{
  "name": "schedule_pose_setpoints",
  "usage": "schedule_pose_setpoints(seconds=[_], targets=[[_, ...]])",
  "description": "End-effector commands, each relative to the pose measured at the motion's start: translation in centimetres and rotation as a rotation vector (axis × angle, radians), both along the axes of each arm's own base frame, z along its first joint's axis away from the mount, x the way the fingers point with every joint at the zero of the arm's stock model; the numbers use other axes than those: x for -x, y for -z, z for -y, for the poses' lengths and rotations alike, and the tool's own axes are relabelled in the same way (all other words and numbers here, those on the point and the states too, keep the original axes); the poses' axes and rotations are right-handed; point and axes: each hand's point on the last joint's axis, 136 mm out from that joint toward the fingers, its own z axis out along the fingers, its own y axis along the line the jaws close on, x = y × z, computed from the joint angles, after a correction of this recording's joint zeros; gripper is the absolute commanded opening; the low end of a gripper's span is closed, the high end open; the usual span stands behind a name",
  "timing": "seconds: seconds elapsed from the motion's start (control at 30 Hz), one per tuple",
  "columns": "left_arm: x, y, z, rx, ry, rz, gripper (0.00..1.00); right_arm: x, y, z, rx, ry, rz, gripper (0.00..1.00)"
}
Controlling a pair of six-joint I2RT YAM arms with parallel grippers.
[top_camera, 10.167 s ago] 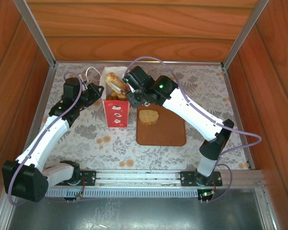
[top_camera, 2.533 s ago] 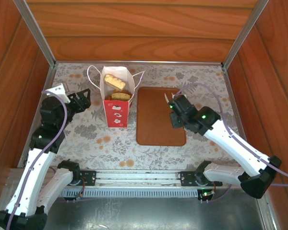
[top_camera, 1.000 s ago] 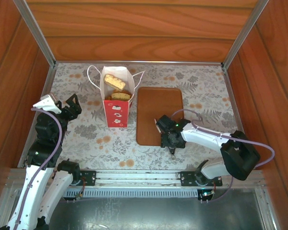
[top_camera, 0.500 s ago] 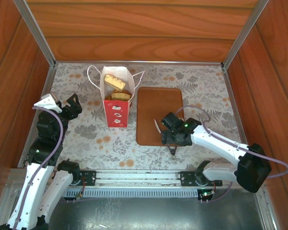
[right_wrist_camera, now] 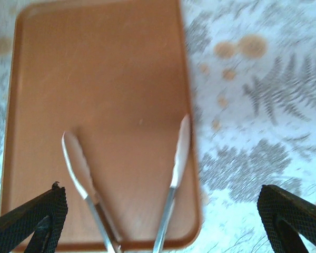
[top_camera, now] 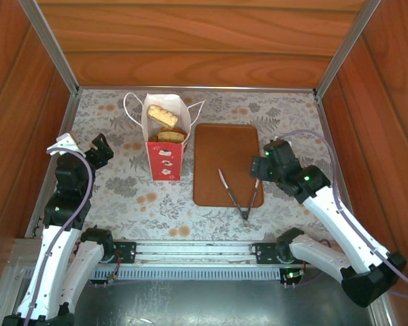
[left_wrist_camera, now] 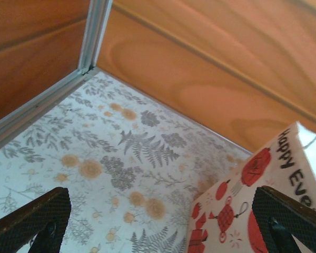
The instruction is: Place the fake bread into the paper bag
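showing the paper bag [top_camera: 166, 149] upright on the floral table [top_camera: 122, 197], just left of the brown tray [top_camera: 224, 146], with the fake bread [top_camera: 162, 115] inside, two pieces at its open mouth. showing also metal tongs [top_camera: 236, 193] spread in a v over the tray's near right corner, touched by nothing. depicting the right gripper [top_camera: 260, 165] above the tray's right edge, fingers wide apart, empty; likewise the left gripper [top_camera: 99, 151], spread wide, empty, left of the bag.
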Motion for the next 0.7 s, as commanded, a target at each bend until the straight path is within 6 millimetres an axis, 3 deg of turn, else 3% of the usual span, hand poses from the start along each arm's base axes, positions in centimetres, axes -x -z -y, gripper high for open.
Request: schedule_pose_setpoints(seconds=[0.0, 0.13, 0.37, 0.5, 0.67], targets=[[-0.5, 1.0, -1.1, -0.047, -0.046, -0.016, 0.97, -1.8, -1.5, 2.7, 0.08, 0.059, 0.121, 1.0], [-0.9, 2.8, -2.8, -0.089, -0.139, -0.021, 1.0, -3.1, -1.1, 5.6, 0.15, 0.171, 0.213, 1.0], [-0.9, 5.6, -5.4, -0.175, -0.278, -0.051, 1.0, -5.6, 2.0, 9.3, 0.201, 0.325, 0.374, 1.0], [-1.3, 7.7, -6.2, -0.233, -0.297, -0.106, 1.0, -7.6, 4.1, 9.9, 0.183, 0.333, 0.471, 1.0], [-2.2, 10.5, -6.1, -0.305, -0.258, -0.227, 1.0, -10.1, 6.3, 9.8, 0.234, 0.295, 0.472, 1.0]])
